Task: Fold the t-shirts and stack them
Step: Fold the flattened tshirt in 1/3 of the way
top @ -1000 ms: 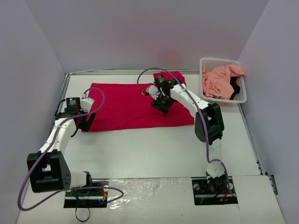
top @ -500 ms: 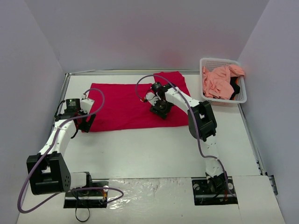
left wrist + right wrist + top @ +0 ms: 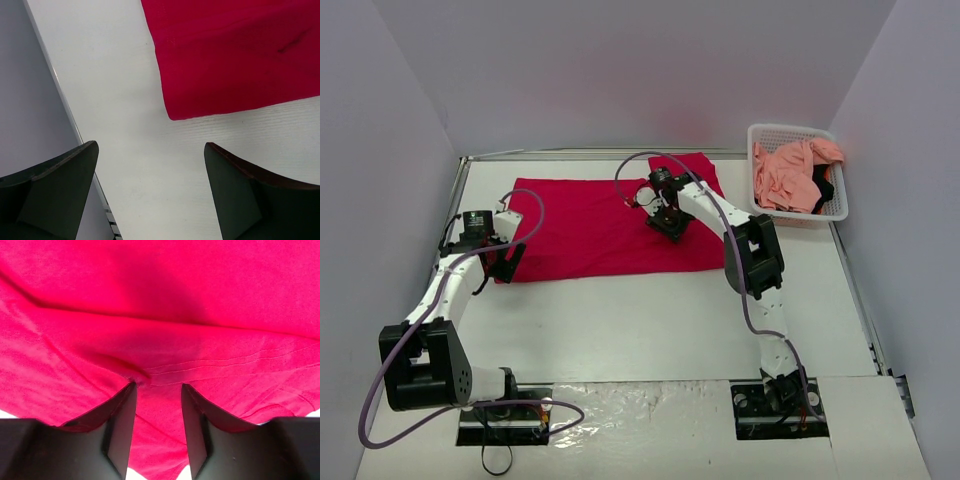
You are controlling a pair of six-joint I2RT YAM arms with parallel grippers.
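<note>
My right tool (image 3: 157, 386) sits narrowly parted on the creased crimson t-shirt (image 3: 580, 225), my left tool (image 3: 150, 145) gaping wide over the smooth white surface (image 3: 125, 75) at its rounded 8 o'clock corner.

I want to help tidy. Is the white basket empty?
Not empty. A salmon pink t-shirt is bunched inside the white basket, with a bit of black garment beside it.

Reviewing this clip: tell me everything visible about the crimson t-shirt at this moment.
The crimson t-shirt is soft plain cloth, spread flat on the white table, lightly creased, one sleeve poking toward the far side. The right gripper sits down on its right part, jaws narrowly apart where the cloth puckers; a pinch cannot be confirmed. The left gripper hangs open over bare table beside its near-left corner, not touching.
</note>
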